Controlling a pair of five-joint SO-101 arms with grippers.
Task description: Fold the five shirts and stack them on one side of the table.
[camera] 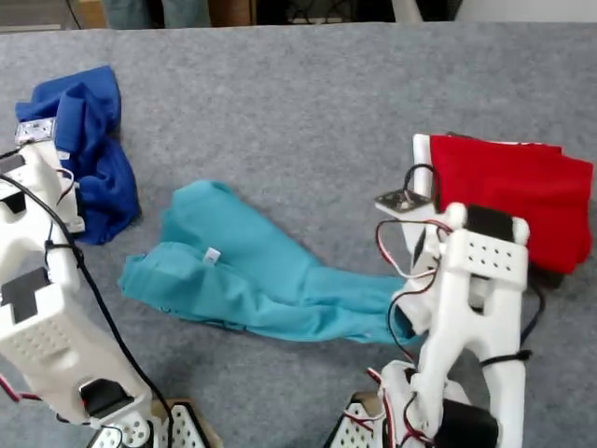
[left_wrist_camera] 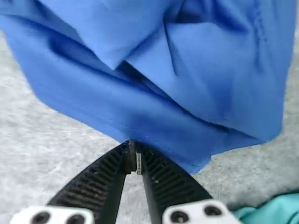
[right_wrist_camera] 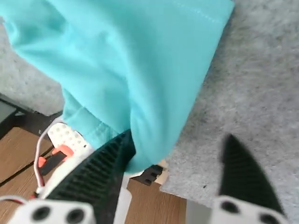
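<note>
A crumpled blue shirt (camera: 91,149) lies at the table's far left. My left gripper (left_wrist_camera: 132,153) has its fingertips pressed together on that blue shirt's (left_wrist_camera: 177,79) lower hem. A teal shirt (camera: 252,271) sprawls unfolded across the middle, one end trailing toward the right arm (camera: 476,308). My right gripper (right_wrist_camera: 180,149) is open over the table's near edge, and the teal shirt's (right_wrist_camera: 126,70) end drapes over one finger (right_wrist_camera: 110,161); the other finger (right_wrist_camera: 239,163) is bare. A folded red shirt (camera: 522,201) rests on a white one (camera: 422,159) at the right.
The grey table (camera: 308,103) has free room at the back and centre. The left arm (camera: 33,308) stands at the near left. Wooden floor and a base bracket (right_wrist_camera: 65,140) show beyond the near table edge.
</note>
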